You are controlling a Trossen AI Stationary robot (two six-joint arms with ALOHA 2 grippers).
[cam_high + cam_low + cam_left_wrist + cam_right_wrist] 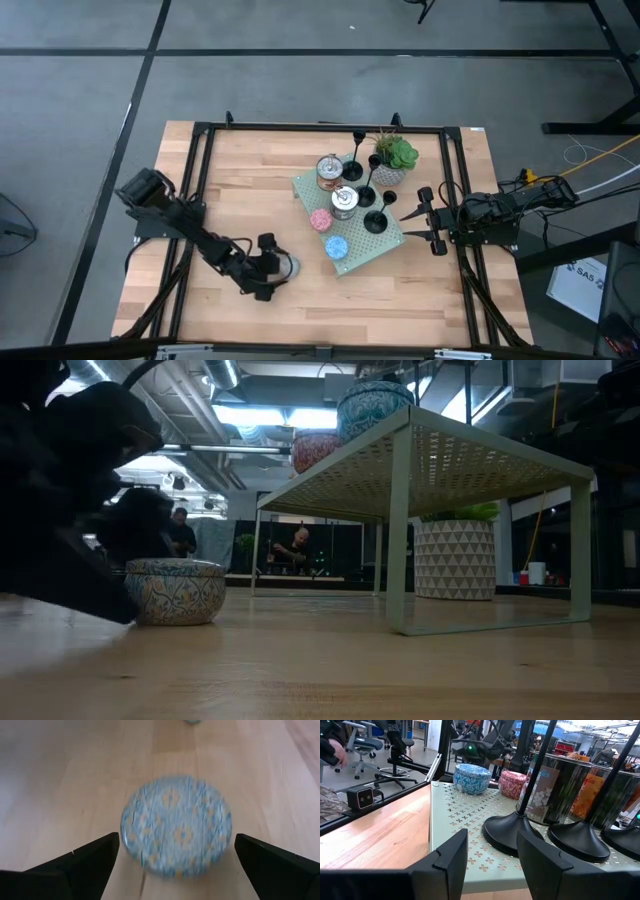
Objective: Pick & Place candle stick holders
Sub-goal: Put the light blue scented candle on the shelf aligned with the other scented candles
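Observation:
Three matte-black candle stick holders (368,192) stand on their round bases on a pale green perforated shelf (352,255). In the right wrist view the nearest base (515,834) is just ahead of my right gripper (490,845), with the others (577,841) beside it. My right gripper (416,218) is open and empty, level at the shelf's right edge. My left gripper (277,269) is open at the near left. Its fingers stand on either side of a blue-and-yellow patterned round tin (176,825) that rests on the table (175,592), with a gap on each side.
The shelf also carries two shiny tins (330,172), a pink candle (320,220) and a blue candle (337,246). A potted plant (396,160) stands behind the holders. A black metal frame (200,180) runs along the table's edges. People (296,550) show in the room beyond.

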